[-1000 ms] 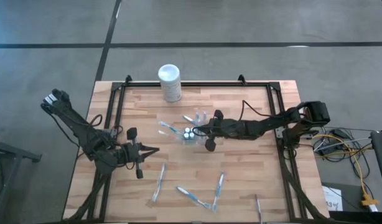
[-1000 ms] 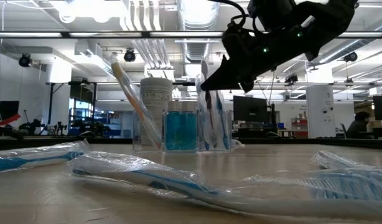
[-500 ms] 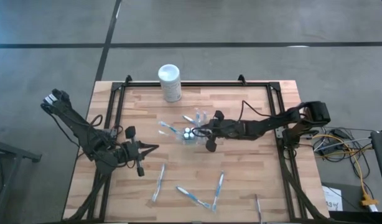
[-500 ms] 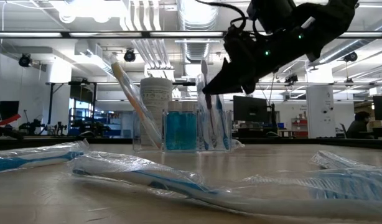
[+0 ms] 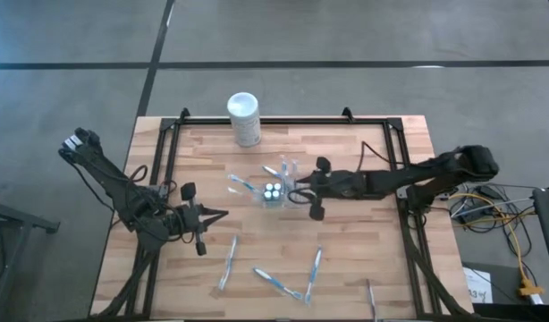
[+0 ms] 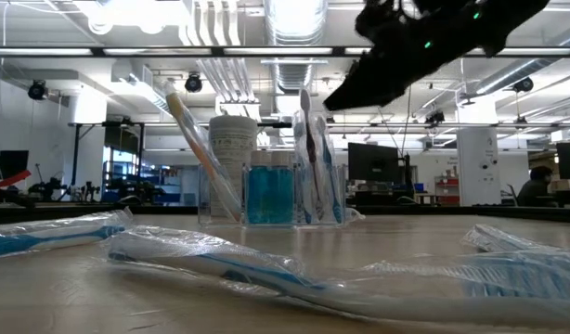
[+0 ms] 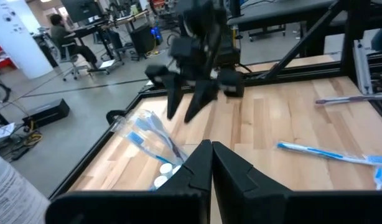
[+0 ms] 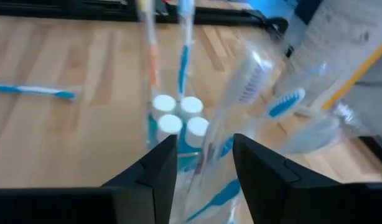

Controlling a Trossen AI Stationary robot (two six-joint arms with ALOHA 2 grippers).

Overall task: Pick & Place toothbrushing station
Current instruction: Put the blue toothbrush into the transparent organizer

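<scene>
Right gripper [image 5: 297, 194] fingers [image 8: 263, 177] parted, nothing between them; it hangs just beside the toothbrushing station [image 5: 273, 193], not touching it. Left gripper [image 5: 223, 215] fingers [image 7: 200, 169] pressed together, empty, parked over the table's left part, well apart from the station.

Station: clear holder standing upright near the middle of the wooden table [image 5: 364, 241], wrapped toothbrushes [image 6: 311, 153] standing in it, blue insert in the centre. White canister [image 5: 244, 119] stands at the far edge, behind the station.

Surface: pale wood planks, black frame rail around the edges. Loose wrapped toothbrushes lie on the near part: one [image 5: 228, 262] left of centre, two near centre, one [image 5: 314, 273] to the right.

Room: grey floor with dark seam lines. Low view shows open ceiling with pipes and strip lights, monitors and desks behind. A seated person [image 7: 61, 38] at a desk shows far off in the left wrist view.
</scene>
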